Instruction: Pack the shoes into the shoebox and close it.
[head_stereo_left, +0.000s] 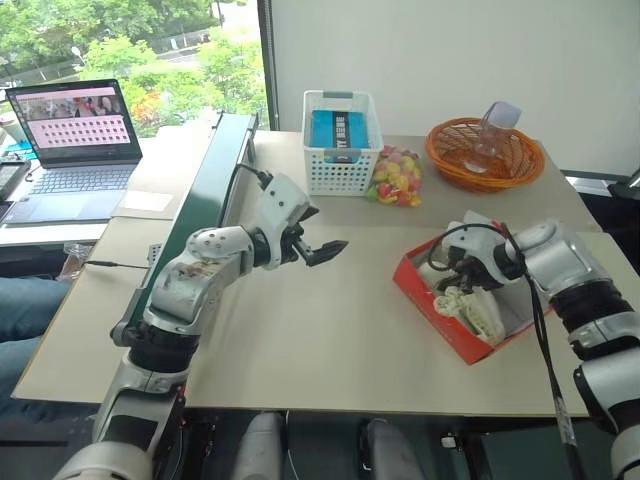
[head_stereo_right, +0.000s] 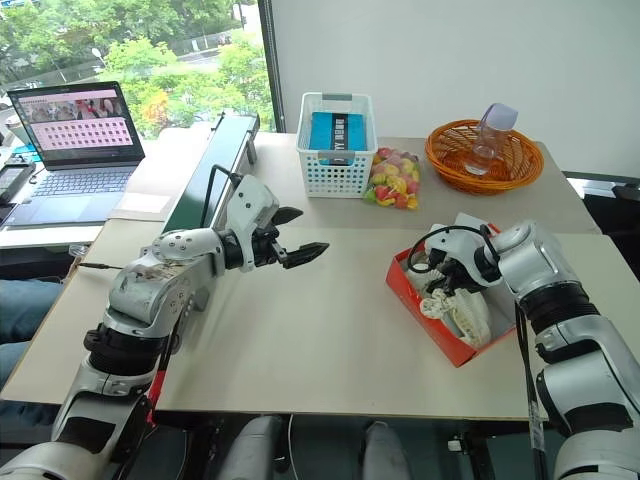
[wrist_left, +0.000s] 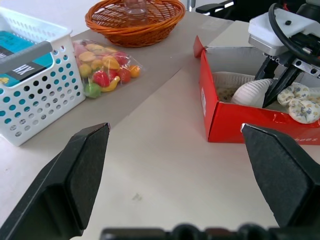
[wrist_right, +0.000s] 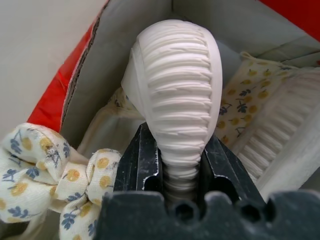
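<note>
While one cream-white shoe (wrist_right: 177, 85) hangs sole-up inside the red shoebox (head_stereo_left: 432, 300) at the table's (head_stereo_left: 320, 330) right side, I see my right gripper (wrist_right: 175, 165) clamped on it. My left gripper (wrist_left: 175, 175), fingers spread wide, holds nothing over the mid-table.

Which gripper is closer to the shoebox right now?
Right. The right gripper is inside the shoebox, shut on a shoe. The left gripper hangs open over bare table, well off to the box's side.
</note>
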